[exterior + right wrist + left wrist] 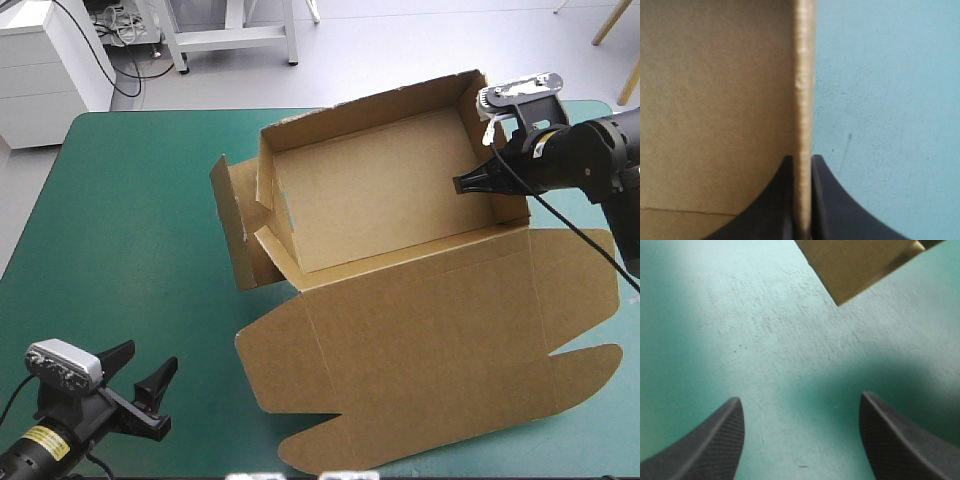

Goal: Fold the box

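Left gripper (148, 358) is hovering wide open over teal-green cover (120, 230), apart from the brown box (380, 200) sitting mid-table. Right gripper (470, 183) is pinching its right wall. Risk: tugging is likely dragging the whole unbraced tray, or buckling that wall.

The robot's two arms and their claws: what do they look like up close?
Both arms are black and rounded. The left arm carries a yellow label; the right arm has a small white patch near the wrist. The left gripper and the right gripper each have two black, tapered fingers.
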